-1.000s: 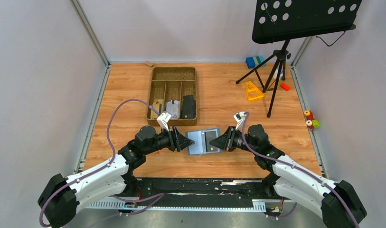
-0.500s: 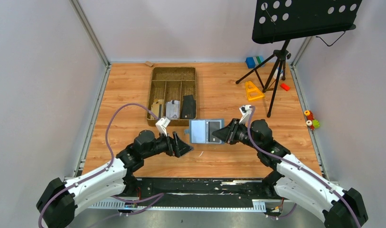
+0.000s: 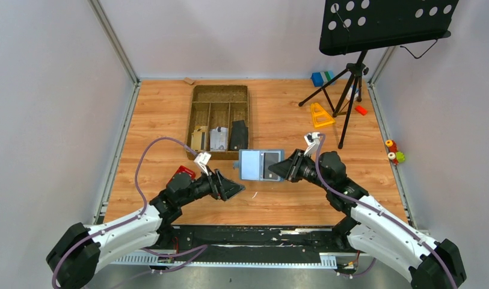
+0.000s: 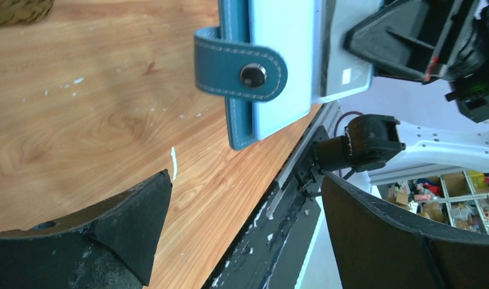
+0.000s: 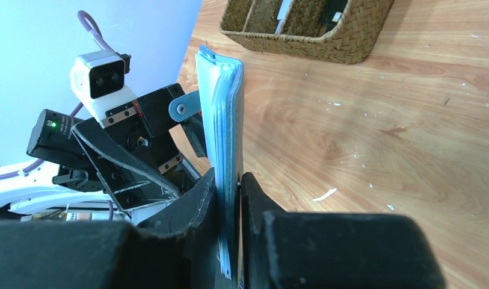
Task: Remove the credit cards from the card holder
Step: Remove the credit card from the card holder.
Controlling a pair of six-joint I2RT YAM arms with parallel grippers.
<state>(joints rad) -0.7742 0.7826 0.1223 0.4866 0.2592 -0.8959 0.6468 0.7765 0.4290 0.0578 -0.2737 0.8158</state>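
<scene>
The slate-blue card holder [image 3: 254,165] hangs open above the table, its strap with the snap [image 4: 242,72] pointing at my left arm. My right gripper [image 3: 284,168] is shut on its right edge [image 5: 227,114], the jaws pinching the pale blue leaves. A dark grey card [image 3: 269,164] sits in its right half. My left gripper [image 3: 233,188] is open and holds nothing; it is a short way near-left of the holder, and in the left wrist view the gripper [image 4: 246,177] has only table between its fingers. Three more cards, tan [image 3: 199,138], grey [image 3: 219,138] and dark [image 3: 239,135], lie in the tray.
The brown divided tray [image 3: 221,90] stands just beyond the card holder, its woven wall [image 5: 308,30] close behind. A red block [image 3: 183,171] lies by my left arm. A music stand's tripod [image 3: 349,90], a yellow triangle [image 3: 320,114] and small blocks occupy the far right.
My left gripper has opened wide and drawn back to the near left. My right gripper has lifted the card holder a little.
</scene>
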